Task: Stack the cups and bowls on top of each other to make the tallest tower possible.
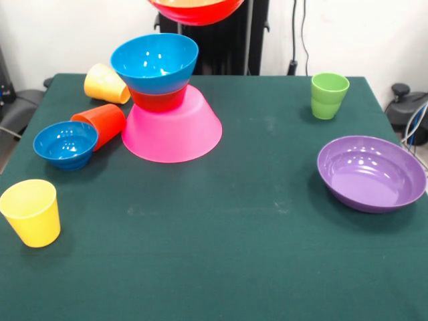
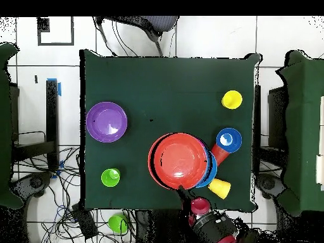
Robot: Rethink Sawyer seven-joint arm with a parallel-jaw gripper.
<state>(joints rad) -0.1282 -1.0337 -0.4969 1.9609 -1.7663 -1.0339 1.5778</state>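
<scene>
A wide shallow orange bowl (image 1: 196, 9) is seen raised above the tower (image 1: 170, 100), whose inverted pink base (image 1: 172, 130) carries a small orange bowl (image 1: 157, 100) and an upright medium blue bowl (image 1: 155, 61). In the overhead view the raised bowl hides most of the stack; the fingers are closed on it. A release off centre is judged likely to tip the blue bowl, since smooth glossy plastic offers little friction and the rounded walls give narrow seats. Around the tower on the green cloth surface (image 1: 221, 234) lie a small blue bowl (image 1: 65, 144), a tipped orange-red cup (image 1: 101, 124), two yellow cups (image 1: 32, 212), a green cup (image 1: 329, 95) and a purple bowl (image 1: 371, 172).
</scene>
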